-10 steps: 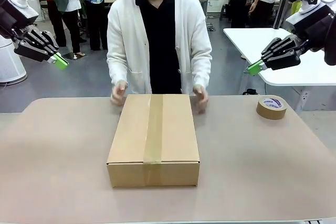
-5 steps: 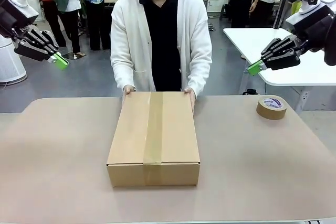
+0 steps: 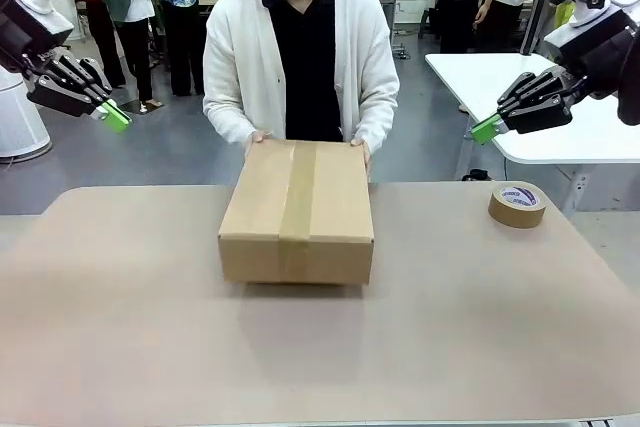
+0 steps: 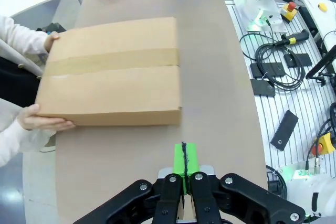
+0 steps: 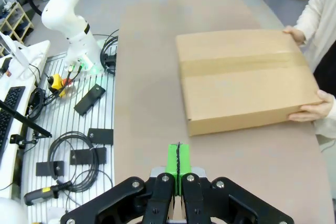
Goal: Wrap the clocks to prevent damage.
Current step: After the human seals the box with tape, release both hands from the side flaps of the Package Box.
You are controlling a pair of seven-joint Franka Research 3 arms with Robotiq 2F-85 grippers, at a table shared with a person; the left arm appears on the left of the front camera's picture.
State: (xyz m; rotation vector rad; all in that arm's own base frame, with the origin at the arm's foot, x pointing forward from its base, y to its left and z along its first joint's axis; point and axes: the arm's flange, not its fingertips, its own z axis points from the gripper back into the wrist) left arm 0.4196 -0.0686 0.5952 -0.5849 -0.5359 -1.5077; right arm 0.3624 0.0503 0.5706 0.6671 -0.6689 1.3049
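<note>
In the wrist views, the left pincer (image 4: 184,162) and the right pincer (image 5: 177,162) are each showing green pads pressed flat together with nothing between them, so both are clenched on nothing. In the front view they are hanging raised at the upper left (image 3: 113,116) and upper right (image 3: 486,129) of the frame, well apart from the cardboard box (image 3: 296,212). The taped box is sitting mid-frame, lifted off the counter (image 3: 120,327) with its shadow lying below it. A person's hands (image 3: 258,136) are gripping its far corners. A tape roll (image 3: 517,204) is lying at right on the counter.
</note>
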